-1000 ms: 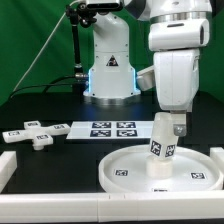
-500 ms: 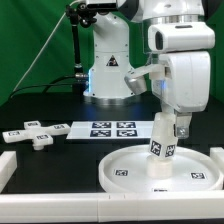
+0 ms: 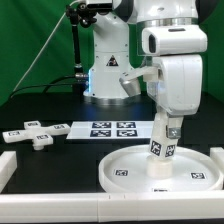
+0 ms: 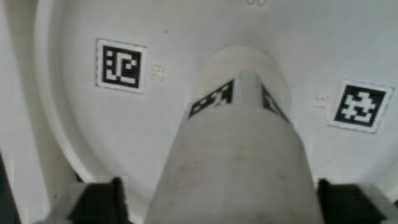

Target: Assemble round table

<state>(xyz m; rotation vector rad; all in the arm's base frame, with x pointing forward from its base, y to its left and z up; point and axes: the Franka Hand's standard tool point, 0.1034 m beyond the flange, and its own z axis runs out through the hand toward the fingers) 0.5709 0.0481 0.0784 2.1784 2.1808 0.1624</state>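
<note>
The round disc (image 3: 130, 172) lies on the table at the front right of the exterior view. The short thick cylinder leg (image 3: 162, 145) stands on its middle, leaning slightly. My gripper (image 3: 171, 128) is open around the leg's upper end from above. In the wrist view the leg (image 4: 240, 130) runs down to the disc (image 4: 63, 120), with a dark fingertip (image 4: 98, 203) on each side of it. The cross-shaped foot piece (image 3: 30, 135) lies on the table at the exterior view's left, apart from the gripper.
The marker board (image 3: 112, 128) lies flat behind the disc. White border rails sit at the front left (image 3: 6, 165) and at the right edge (image 3: 216, 155). The robot base (image 3: 108, 70) stands at the back.
My wrist and hand have turned and shifted slightly sideways above the leg. The leg, the disc and the foot piece stay where they were.
</note>
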